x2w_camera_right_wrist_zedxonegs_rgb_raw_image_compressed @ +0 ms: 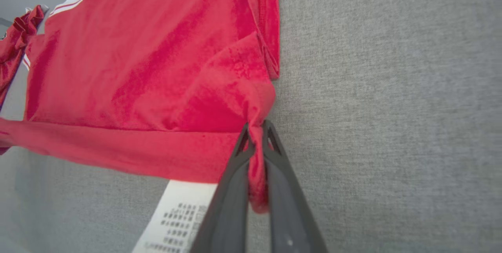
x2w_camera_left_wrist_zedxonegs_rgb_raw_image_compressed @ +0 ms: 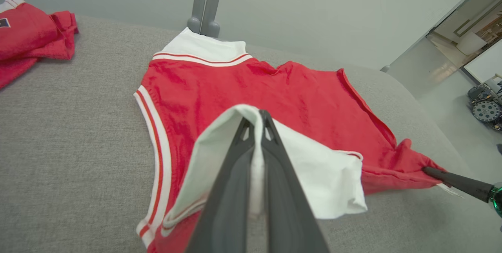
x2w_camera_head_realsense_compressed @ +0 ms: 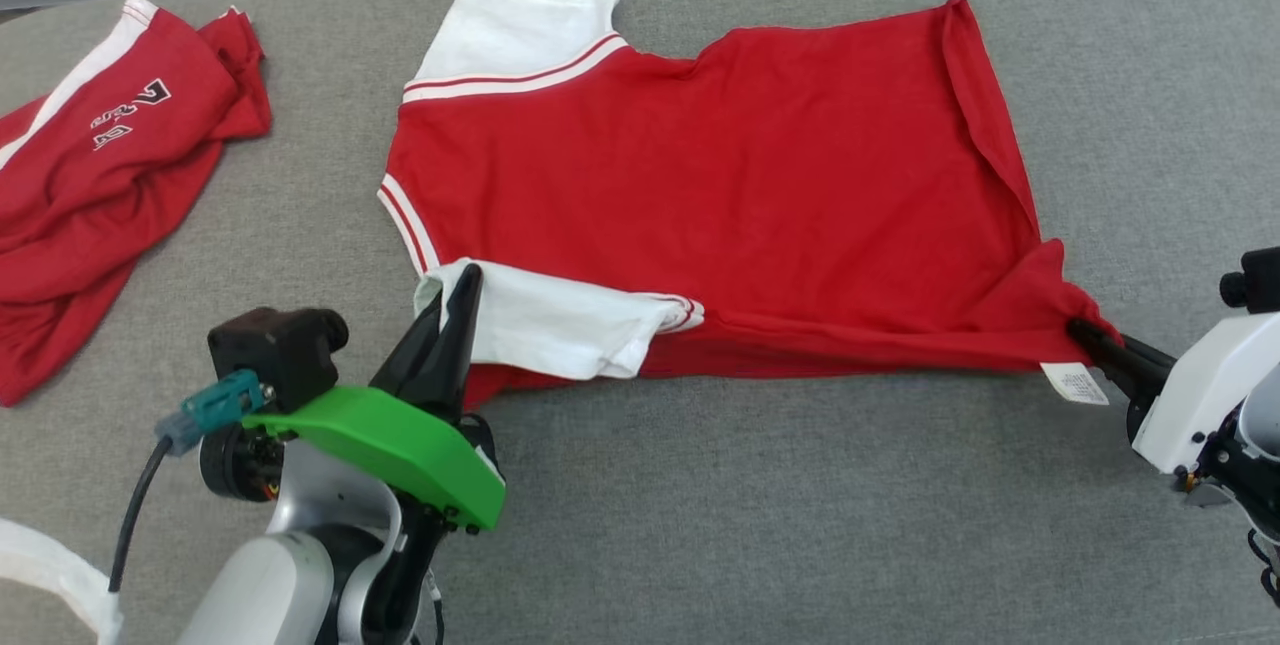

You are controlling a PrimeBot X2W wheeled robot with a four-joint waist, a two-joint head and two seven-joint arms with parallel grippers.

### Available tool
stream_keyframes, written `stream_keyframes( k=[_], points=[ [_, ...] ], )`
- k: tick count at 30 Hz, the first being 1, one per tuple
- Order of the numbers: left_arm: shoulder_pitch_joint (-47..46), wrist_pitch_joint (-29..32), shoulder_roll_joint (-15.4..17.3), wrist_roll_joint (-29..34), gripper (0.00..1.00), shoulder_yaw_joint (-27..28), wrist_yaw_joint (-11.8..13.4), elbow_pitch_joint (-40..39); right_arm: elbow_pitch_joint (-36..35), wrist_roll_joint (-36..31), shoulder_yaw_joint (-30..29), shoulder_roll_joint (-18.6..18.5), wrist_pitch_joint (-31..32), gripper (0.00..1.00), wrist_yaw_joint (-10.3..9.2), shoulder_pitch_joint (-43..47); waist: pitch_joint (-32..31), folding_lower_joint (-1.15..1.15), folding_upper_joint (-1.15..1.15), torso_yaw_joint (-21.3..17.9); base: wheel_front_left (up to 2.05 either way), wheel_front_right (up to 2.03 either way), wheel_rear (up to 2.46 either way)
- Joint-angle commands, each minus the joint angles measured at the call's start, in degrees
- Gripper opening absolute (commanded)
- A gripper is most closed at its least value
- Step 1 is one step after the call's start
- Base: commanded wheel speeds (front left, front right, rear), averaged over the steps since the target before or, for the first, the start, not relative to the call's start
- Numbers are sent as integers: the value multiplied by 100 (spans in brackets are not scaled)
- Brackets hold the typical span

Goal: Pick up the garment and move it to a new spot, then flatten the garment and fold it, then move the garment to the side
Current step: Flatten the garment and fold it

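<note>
The garment point(x2w_camera_head_realsense_compressed: 720, 185) is a red T-shirt with white sleeves and striped trim, spread across the grey table point(x2w_camera_head_realsense_compressed: 800, 505). Its near white sleeve point(x2w_camera_head_realsense_compressed: 560, 320) is raised and pinched in my left gripper point(x2w_camera_head_realsense_compressed: 462, 277), whose fingers are shut on the cloth, as the left wrist view shows at the gripper point(x2w_camera_left_wrist_zedxonegs_rgb_raw_image_compressed: 255, 116) and sleeve point(x2w_camera_left_wrist_zedxonegs_rgb_raw_image_compressed: 313, 166). My right gripper point(x2w_camera_head_realsense_compressed: 1085, 332) is shut on the red hem corner at the right. In the right wrist view the right gripper point(x2w_camera_right_wrist_zedxonegs_rgb_raw_image_compressed: 257, 127) clamps bunched red fabric point(x2w_camera_right_wrist_zedxonegs_rgb_raw_image_compressed: 157, 68), with a white care label point(x2w_camera_right_wrist_zedxonegs_rgb_raw_image_compressed: 176, 217) hanging beside it.
A second red garment point(x2w_camera_head_realsense_compressed: 90, 175) with white lettering lies crumpled at the table's far left, also seen as a red heap point(x2w_camera_left_wrist_zedxonegs_rgb_raw_image_compressed: 27, 33) in the left wrist view. A grey post point(x2w_camera_left_wrist_zedxonegs_rgb_raw_image_compressed: 206, 2) and a pale wall stand behind the table. Bare grey cloth lies in front of the shirt.
</note>
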Motion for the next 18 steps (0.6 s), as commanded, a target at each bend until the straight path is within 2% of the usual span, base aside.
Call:
stream_keyframes(
  k=[1,5,18],
  points=[
    [-195,29,16,49,0,22,-39,98,-68,-8,-92,52,141,0,0,-55,53,1,0,-58,0,0,0],
    [-519,101,-80,-62,0,17,-116,372,-285,-204,-256,114,678,0,0,-154,145,1,0,-70,0,0,0],
    [-1361,204,-46,69,0,-71,-352,1171,-1060,-892,-633,360,2551,0,0,-639,433,1,0,-163,0,0,0]
  ],
)
